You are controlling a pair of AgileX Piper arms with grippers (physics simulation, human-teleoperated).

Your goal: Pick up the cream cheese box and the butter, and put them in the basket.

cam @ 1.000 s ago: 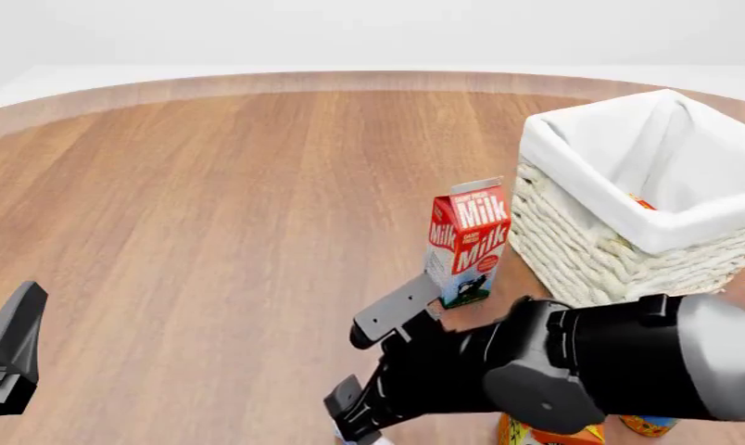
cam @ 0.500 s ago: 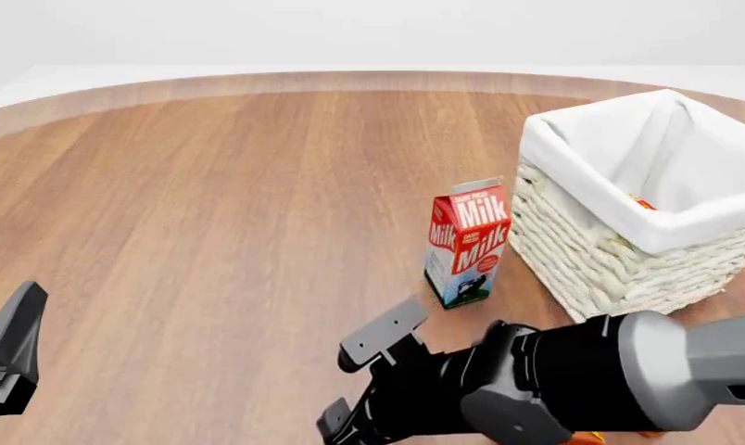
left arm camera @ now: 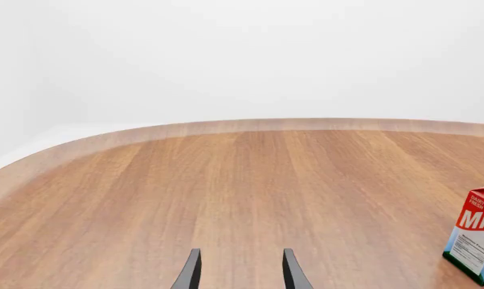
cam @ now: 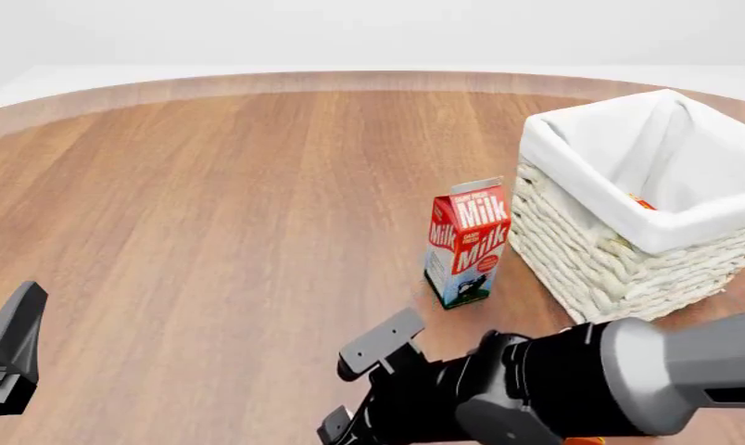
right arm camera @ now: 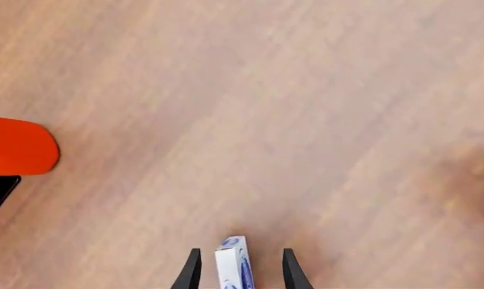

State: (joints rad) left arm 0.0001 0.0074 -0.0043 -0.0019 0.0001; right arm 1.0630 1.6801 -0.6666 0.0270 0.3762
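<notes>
The cream cheese box (right arm camera: 232,266), white with blue marks, stands on edge on the wood between the spread fingers of my right gripper (right arm camera: 240,272), apart from both. The right gripper (cam: 358,385) is low at the table's near edge; the box is hidden there. The basket (cam: 595,232) stands at the right, and a small red-orange bit (cam: 642,202) shows inside it; I cannot tell if it is the butter. My left gripper (cam: 14,352) hangs open and empty at the near left, its fingers (left arm camera: 191,272) over bare wood.
A red-and-white milk carton (cam: 468,243) stands upright just left of the basket and also shows in the left wrist view (left arm camera: 477,238). A red-orange rounded object (right arm camera: 17,146) lies at the edge of the right wrist view. The table's (cam: 224,204) curved far edge runs behind.
My right arm has moved toward the near edge and lower, now covering the orange carton seen earlier at the bottom. The left gripper, milk carton and basket have not moved.
</notes>
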